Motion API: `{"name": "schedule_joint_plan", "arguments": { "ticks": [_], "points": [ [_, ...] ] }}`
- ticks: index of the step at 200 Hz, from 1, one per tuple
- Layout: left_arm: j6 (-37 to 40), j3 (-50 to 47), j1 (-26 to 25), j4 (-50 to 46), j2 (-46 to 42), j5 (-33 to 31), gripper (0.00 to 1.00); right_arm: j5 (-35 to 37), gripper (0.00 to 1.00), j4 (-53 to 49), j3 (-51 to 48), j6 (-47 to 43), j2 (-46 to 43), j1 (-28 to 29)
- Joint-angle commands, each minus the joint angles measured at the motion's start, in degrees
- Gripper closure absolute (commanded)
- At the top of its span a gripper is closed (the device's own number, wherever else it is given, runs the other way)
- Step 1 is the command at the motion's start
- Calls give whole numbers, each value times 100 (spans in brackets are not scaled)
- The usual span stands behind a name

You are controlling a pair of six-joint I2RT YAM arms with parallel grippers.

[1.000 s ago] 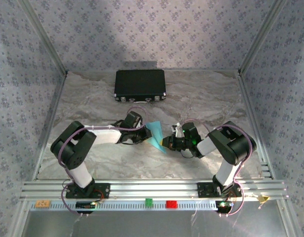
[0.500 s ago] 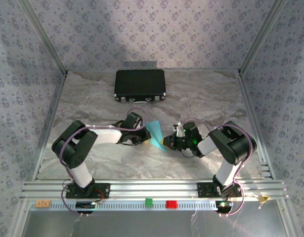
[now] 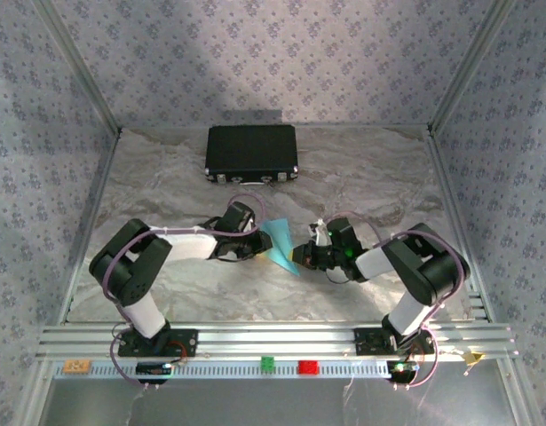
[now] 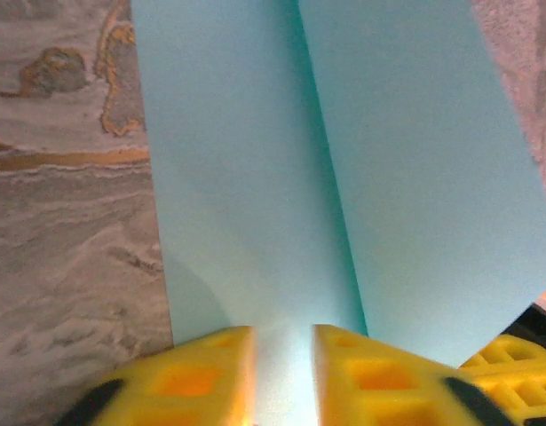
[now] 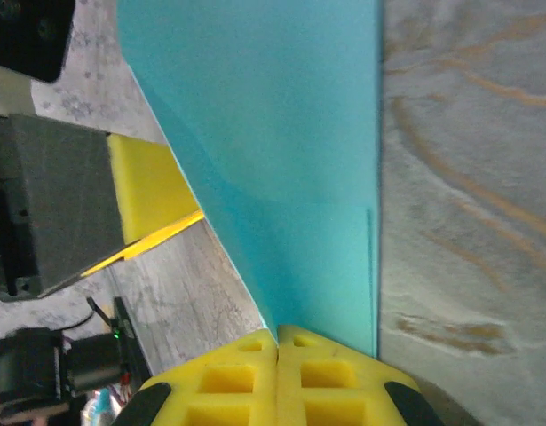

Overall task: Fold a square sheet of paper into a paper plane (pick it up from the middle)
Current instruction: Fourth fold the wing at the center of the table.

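**Blue folded sheet held at the middle of the table**

Light-blue paper sheet [image 3: 280, 244], creased into a narrow triangle, is seen at the middle of the marbled table [image 3: 361, 177], between the two arms and well apart from the black case [image 3: 251, 151] at the far edge. Its pointed lower end is clamped by the right pincer [image 3: 296, 257]. In the right wrist view the yellow fingers of that pincer [image 5: 277, 342] are pressed together, with the tip of the sheet [image 5: 281, 133] caught between them. The left pincer [image 3: 260, 242] is placed against the opposite side of the sheet. In the left wrist view its yellow fingers [image 4: 283, 355] are parted by a narrow gap, and the centre crease of the sheet [image 4: 255, 177] runs down to the right-hand finger. Whether the pads touch the paper cannot be told. One yellow finger of the left pincer [image 5: 148, 191] is also seen just behind the sheet from the right wrist. A green block [image 3: 267, 362] and a red block [image 3: 306, 366] are set on the near rail
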Motion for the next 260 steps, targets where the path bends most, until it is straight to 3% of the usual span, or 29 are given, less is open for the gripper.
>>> {"name": "schedule_joint_plan", "arguments": {
  "ticks": [1, 35, 88, 117, 201, 260],
  "points": [
    [-25, -49, 22, -48, -538, -205, 65, 696, 98, -1298, 288, -806, -477, 257],
    [-162, -1, 113, -45, -830, -221, 40, 1601, 97, -2324, 546, -1592, -915, 645],
    [-267, 297, 175, -124, -602, -46, 26, 2789, 96, -2734, 656, -2432, -1111, 1383],
    [-310, 548, 194, -536, -379, 4, 26, 3528, 96, -2728, 598, -2881, -1228, 1782],
    [-466, 708, 195, -1106, -157, -28, 33, 4301, 94, -2339, 376, -3422, -1376, 2273],
    [-495, 828, 194, -1116, -47, 113, 74, 4835, 85, -2166, 185, -3800, -1550, 2558]
  ]
}}
